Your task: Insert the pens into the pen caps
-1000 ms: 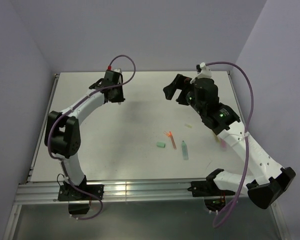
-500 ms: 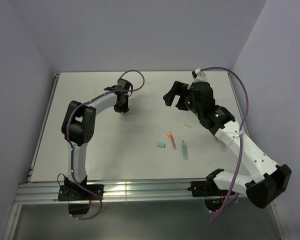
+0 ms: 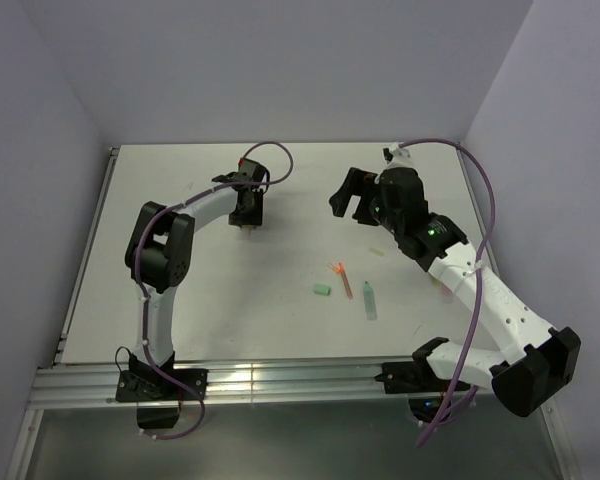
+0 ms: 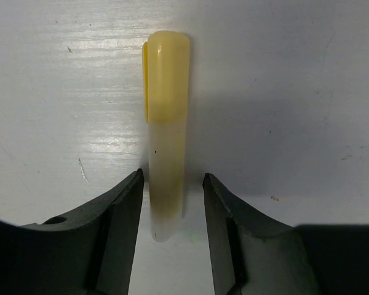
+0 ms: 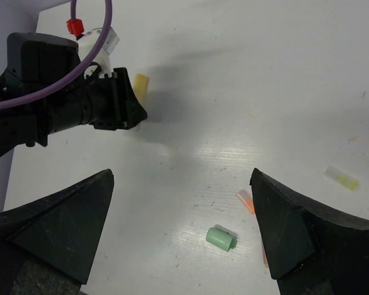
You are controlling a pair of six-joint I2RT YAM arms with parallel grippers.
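A yellow pen (image 4: 166, 153) lies on the table with a yellow pen cap (image 4: 166, 74) on its far end. My left gripper (image 4: 172, 184) straddles the pen's near end, open, with a gap on each side. In the top view this left gripper (image 3: 248, 215) points down at the back middle of the table. My right gripper (image 3: 348, 195) hovers open over the table with nothing in it. Below it lie a mint pen cap (image 5: 222, 238) and an orange pen (image 5: 246, 201). A mint-teal pen (image 3: 368, 300) lies beside the orange pen (image 3: 341, 278) and mint pen cap (image 3: 322, 290).
A small pale yellowish piece (image 5: 341, 177) lies right of the orange pen, also seen as the pale piece (image 3: 377, 251) from above. The right arm's forearm (image 3: 480, 290) spans the table's right side. Grey walls close in the table at the back and sides.
The left arm came down at the back middle. Its jaws spread apart around the yellow pen. The right gripper shifted slightly and stayed open.
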